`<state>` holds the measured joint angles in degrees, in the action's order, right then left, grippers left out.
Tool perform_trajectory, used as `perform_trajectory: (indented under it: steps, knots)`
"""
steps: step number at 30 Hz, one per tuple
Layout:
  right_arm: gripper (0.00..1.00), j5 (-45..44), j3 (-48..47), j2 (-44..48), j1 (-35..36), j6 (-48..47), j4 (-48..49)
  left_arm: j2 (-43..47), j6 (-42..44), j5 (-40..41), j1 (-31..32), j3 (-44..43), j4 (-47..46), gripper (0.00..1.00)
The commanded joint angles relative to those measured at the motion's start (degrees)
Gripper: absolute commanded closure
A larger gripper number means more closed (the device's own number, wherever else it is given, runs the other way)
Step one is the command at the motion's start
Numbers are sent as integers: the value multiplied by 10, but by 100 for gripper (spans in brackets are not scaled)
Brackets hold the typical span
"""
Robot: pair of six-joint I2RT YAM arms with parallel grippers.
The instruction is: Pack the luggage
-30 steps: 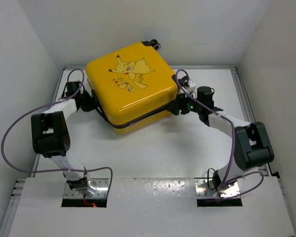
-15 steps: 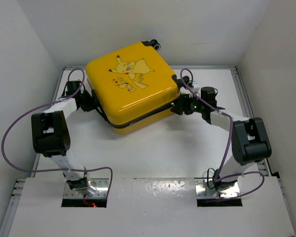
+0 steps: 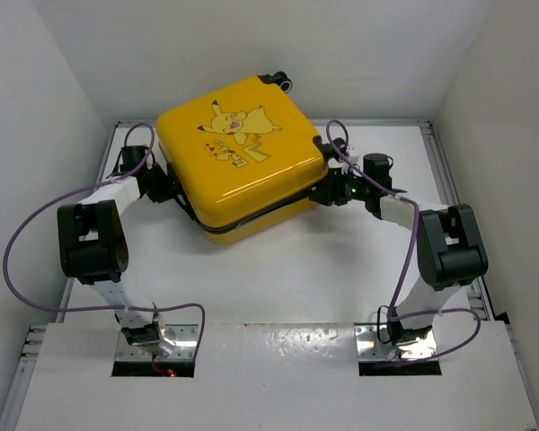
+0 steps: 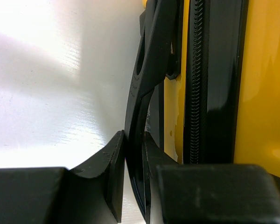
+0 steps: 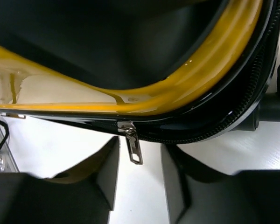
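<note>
The case (image 3: 238, 162) lies closed toward the back of the counter (image 3: 278, 269). The left jaws pinch its black side handle (image 4: 147, 93), bracing it. The right jaws stand apart around the zip pull (image 5: 134, 148); they should close squarely on it, then draw steadily.

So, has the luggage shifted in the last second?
No. The luggage keeps the same position against the table's back edge; only the right arm's elbow has swung left, toward it.

Right arm's elbow (image 3: 445, 247) now farther inward
</note>
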<state>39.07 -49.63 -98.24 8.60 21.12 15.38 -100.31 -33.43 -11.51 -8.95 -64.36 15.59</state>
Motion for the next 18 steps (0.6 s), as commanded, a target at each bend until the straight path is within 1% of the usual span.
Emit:
perform_trajectory:
  steps: [1, 2, 3, 4, 7, 8, 12, 17, 18]
  knots:
    - [61, 19, -34, -4, 11, 2, 48, -58, 35, 126, -7, 32, 91, 100]
    - [68, 16, -35, -10, 10, 2, 50, -58, 35, 131, -7, 32, 91, 100]
    - [70, 8, -37, -11, 12, 2, 48, -58, 35, 131, -7, 32, 91, 100]
    - [76, 0, -39, -12, 13, 6, 43, -58, 35, 131, -7, 32, 91, 100]
    - [85, -11, -38, -13, 13, 2, 47, -58, 40, 131, -7, 32, 91, 100]
    - [91, -13, -37, -11, 12, 1, 48, -58, 40, 131, -7, 32, 91, 100]
    - [100, -19, -28, 1, 12, 6, 57, -58, 40, 131, -7, 32, 91, 100]
    - [100, -48, 1, 40, 12, -3, 67, -52, 60, 144, -20, 32, 102, 100]
    - [100, -70, 5, 58, 9, -10, 66, -52, 65, 144, -37, 27, 109, 100]
